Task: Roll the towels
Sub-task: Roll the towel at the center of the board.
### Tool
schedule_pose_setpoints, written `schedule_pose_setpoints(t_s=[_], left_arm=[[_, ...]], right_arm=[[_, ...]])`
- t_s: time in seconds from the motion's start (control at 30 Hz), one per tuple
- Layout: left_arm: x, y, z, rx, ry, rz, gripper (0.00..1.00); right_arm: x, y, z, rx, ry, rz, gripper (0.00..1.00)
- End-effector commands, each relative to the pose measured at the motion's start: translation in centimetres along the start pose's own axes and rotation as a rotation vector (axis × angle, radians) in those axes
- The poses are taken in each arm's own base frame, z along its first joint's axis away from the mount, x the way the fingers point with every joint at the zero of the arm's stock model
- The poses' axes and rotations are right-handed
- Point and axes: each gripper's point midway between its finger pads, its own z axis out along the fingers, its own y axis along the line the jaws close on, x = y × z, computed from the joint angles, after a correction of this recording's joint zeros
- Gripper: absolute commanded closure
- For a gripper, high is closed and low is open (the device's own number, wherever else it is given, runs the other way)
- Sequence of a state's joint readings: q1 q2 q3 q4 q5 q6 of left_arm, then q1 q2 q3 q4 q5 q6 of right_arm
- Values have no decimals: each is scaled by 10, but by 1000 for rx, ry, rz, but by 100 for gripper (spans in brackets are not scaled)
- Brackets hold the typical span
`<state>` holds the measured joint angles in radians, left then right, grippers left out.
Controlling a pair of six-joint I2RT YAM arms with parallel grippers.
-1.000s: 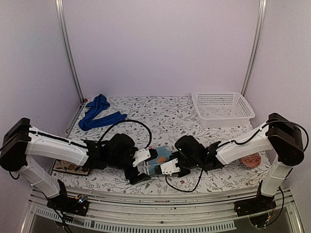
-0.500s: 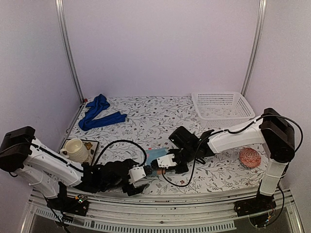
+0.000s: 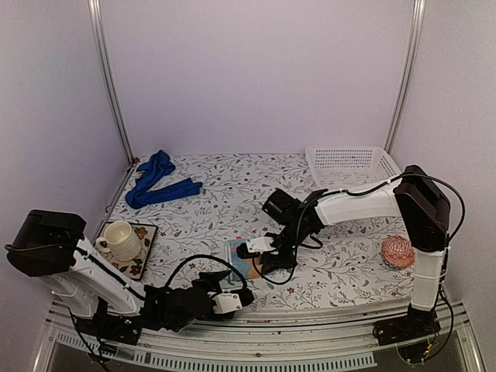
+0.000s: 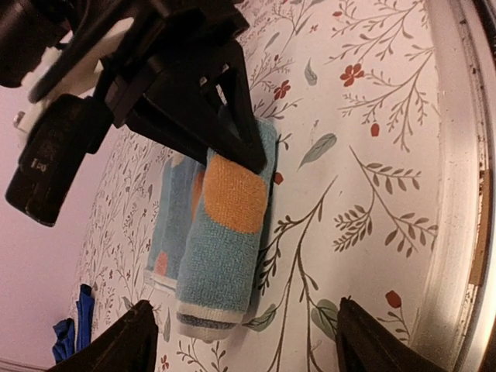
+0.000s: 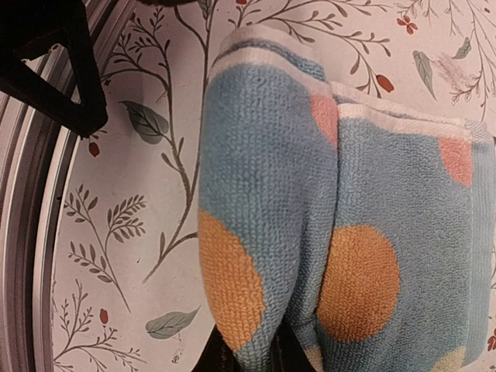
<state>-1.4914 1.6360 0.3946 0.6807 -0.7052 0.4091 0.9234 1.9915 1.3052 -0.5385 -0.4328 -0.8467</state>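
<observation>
Our right gripper (image 4: 246, 151) pinches the towel (image 4: 221, 248), rolled along the table's (image 3: 349, 263) near edge. Our left gripper (image 3: 240, 297), jaws spread, has retreated.

Small towel (image 3: 240, 262) lies front-center, my right gripper (image 3: 250, 249) at its far end, my left gripper (image 3: 239, 297) just in front. Long towel (image 3: 159, 183) back left, basket (image 3: 354, 175) back right, cup (image 3: 120, 238) left, ball (image 3: 398, 251) right.

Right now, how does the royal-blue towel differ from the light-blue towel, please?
The royal-blue towel is plain; the light-blue towel has orange spots. The royal-blue towel lies loose at the far left; the light-blue towel is partly rolled near the front. Both are cloth.
</observation>
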Motion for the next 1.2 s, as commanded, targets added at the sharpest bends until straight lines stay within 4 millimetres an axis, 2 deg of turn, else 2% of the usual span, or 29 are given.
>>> schedule_pose_setpoints(t_s=[0.0, 0.2, 0.37, 0.7, 0.97, 1.17], left_arm=[[-6, 1, 1, -46, -9, 51, 22], [-3, 1, 4, -37, 10, 81, 26], [1, 4, 13, -9, 40, 96, 31], [16, -1, 33, 56, 126, 162, 34], [26, -8, 40, 87, 166, 176, 44], [32, -6, 44, 105, 192, 170, 61]], right_arm=[[24, 34, 10, -188, 79, 119, 90], [27, 35, 8, -231, 87, 160, 90], [25, 34, 6, -243, 89, 161, 90], [27, 35, 9, -260, 98, 167, 90], [29, 32, 5, -258, 93, 169, 90], [29, 33, 6, -264, 94, 164, 89]])
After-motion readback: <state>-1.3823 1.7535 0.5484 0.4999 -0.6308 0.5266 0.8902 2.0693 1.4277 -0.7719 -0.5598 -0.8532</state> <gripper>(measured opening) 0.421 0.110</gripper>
